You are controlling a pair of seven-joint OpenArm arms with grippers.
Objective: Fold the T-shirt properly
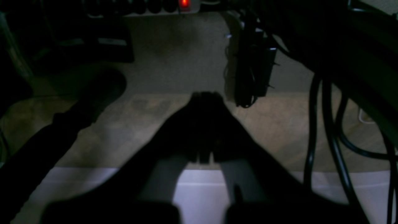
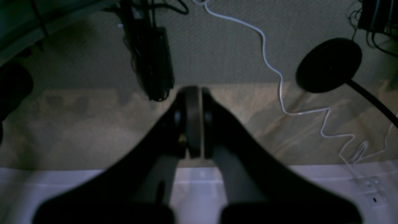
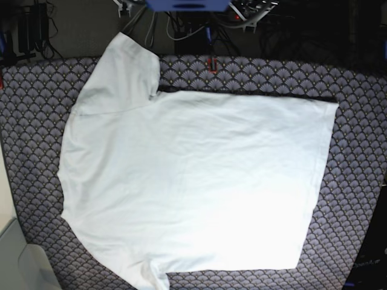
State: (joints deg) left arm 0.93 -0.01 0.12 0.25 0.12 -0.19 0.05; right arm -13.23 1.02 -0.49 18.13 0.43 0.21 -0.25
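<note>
One big plain white short-sleeved cotton T-shirt (image 3: 193, 181) takes up most of the base view, spread flat on a table cover with a purple-and-dark fan-scale pattern (image 3: 357, 157). The shirt lies sideways: one sleeve pokes toward the far edge of the patterned cover, the other toward the near edge, and the straight hem runs down the side opposite the sleeves. The cloth is mildly wrinkled, nothing folded over. Neither arm shows over the shirt in the base view.

The wrist cams are both dim. The left gripper (image 1: 206, 99) is just a dark silhouette, fingers pressed together with nothing between them as far as I can make out. It hangs over a beige carpeted floor (image 1: 174, 56), with a power strip showing a glowing red switch (image 1: 184, 3) further out and black cables (image 1: 326, 124) off to the side. The right gripper (image 2: 193, 102) also has its fingers pinched together and empty, over the same kind of floor. Beyond it there's a thin white cable (image 2: 279, 87) snaking along, plus a round black disc-shaped base (image 2: 329, 63).
</note>
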